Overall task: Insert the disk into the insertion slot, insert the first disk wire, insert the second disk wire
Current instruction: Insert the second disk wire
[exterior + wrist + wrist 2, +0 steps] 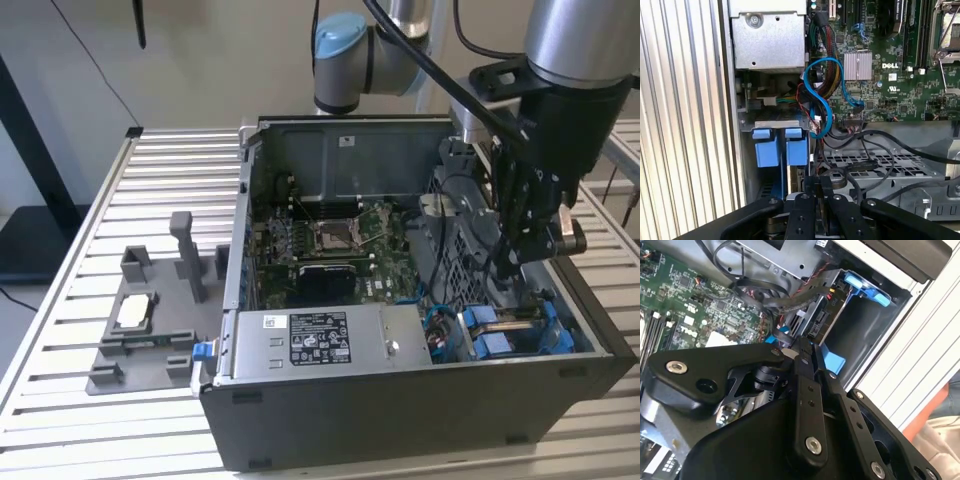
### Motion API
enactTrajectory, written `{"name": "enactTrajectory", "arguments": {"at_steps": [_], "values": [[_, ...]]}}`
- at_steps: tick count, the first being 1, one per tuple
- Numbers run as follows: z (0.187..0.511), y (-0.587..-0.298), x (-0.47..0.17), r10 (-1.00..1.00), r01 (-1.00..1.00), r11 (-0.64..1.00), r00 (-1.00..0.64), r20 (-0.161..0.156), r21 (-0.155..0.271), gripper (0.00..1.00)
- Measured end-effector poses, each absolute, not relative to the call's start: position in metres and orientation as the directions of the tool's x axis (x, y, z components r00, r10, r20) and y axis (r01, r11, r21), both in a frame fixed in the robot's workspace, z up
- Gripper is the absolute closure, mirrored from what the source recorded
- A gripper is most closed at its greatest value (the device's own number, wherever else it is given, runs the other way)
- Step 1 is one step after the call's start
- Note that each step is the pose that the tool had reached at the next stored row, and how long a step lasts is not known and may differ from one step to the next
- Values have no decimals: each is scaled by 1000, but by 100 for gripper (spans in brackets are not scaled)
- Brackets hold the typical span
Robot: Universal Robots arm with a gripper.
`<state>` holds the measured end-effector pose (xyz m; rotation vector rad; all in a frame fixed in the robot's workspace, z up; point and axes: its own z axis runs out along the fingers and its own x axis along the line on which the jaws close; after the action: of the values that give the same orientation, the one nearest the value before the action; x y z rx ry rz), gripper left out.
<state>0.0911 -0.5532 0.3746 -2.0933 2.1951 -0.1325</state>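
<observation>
The disk [817, 322] already sits in the insertion slot [540, 335], at the corner of the open dark grey metal computer case [400, 410] that lies at 4 o'clock in the exterior view. In the second wrist view its visible end is a narrow dark face carrying black connector sockets. A bright blue plastic carrier bracket [866, 287] frames it and ends in a blue handle against the case wall. The label side is hidden.

In the exterior view the blue rails run roughly from 9 o'clock to 3 o'clock, dipping a little toward 4. The disk's long axis appears to follow them, with its socket end facing 9 o'clock toward the green motherboard [330, 250].

The black pincer [802, 347] hangs inside the case just beside that socket end, near a bundle of black cables [785, 300]. Its jaws are drawn together, and whether a plug is pinched between them cannot be told.

A silver labelled power-supply box [320, 340] lies at 9 o'clock from the slot. The case rests on a slatted aluminium bench [170, 190].
</observation>
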Motion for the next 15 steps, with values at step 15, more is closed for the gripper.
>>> {"name": "enactTrajectory", "arguments": {"at_steps": [15], "values": [[364, -563, 91, -999, -984, 38, -36, -13, -176, 84]]}}
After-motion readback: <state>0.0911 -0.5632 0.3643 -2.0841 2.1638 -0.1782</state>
